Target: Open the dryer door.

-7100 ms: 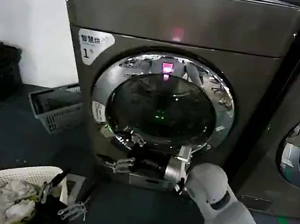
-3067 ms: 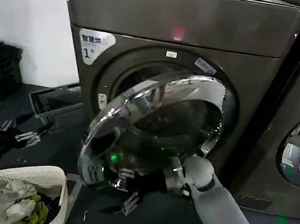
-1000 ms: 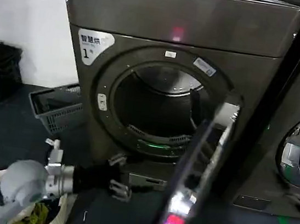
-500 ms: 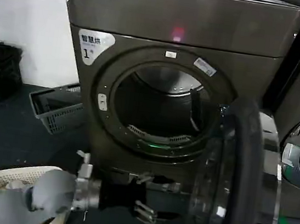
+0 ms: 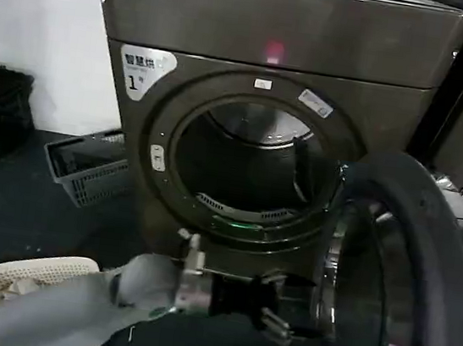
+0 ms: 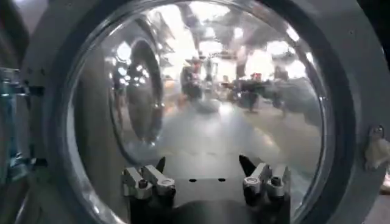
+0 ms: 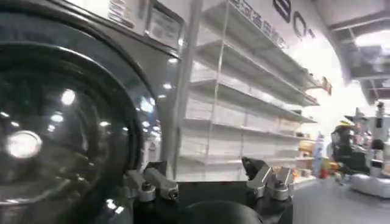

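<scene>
Door position: the dryer door (image 5: pixel 408 290) is swung wide to the right of the drum opening (image 5: pixel 245 170), inner side exposed. The left gripper (image 5: pixel 281 312) is held against its inner rim, fingers spread and empty, evidently to push rather than grasp.

the right gripper (image 7: pixel 207 176) sat with its fingers (image 7: pixel 149 182) spread apart and nothing between them. beside it curved a dark round glass door (image 7: pixel 55 122) with a shiny rim, set in a grey machine front. white shelving (image 7: pixel 244 115) stood beyond.
</scene>
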Motion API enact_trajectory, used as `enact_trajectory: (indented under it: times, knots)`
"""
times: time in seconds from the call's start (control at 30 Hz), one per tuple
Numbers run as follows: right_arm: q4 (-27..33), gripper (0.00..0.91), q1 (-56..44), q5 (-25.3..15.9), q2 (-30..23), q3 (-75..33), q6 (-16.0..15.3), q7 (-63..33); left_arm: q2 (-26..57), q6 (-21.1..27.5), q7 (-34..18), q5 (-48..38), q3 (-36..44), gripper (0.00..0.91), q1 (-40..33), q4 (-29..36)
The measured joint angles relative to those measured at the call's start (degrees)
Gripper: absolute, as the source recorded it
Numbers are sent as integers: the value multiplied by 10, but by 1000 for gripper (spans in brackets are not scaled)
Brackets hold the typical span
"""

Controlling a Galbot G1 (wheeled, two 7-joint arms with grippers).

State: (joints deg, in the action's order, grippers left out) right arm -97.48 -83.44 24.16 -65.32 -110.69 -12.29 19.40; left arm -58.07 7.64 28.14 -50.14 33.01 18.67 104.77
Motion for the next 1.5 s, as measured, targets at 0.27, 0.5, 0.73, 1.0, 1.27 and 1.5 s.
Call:
enact_trajectory:
  times: [0.27,0.5,0.73,1.0,1.27,1.5]
  knots:
    - [21,907,-10,0,20,-23,3,-5,-38,-3,-17,-2,-1,907,-23,-22]
    - [29,907,-11,1,35,-40,0,-5,-65,-9,-34,-9,19,907,-51,-39]
    - [35,907,-9,1,38,-47,3,-4,-116,-10,-52,-8,32,907,-75,-82]
    - [44,907,-5,-2,37,-47,7,-4,-155,-24,-74,-4,36,907,-87,-115]
    - [49,907,0,-3,40,-46,9,-4,-155,-58,-74,-11,42,907,-88,-114]
    - [57,907,-7,-2,42,-56,16,-4,-140,-128,-110,10,50,907,-81,-109]
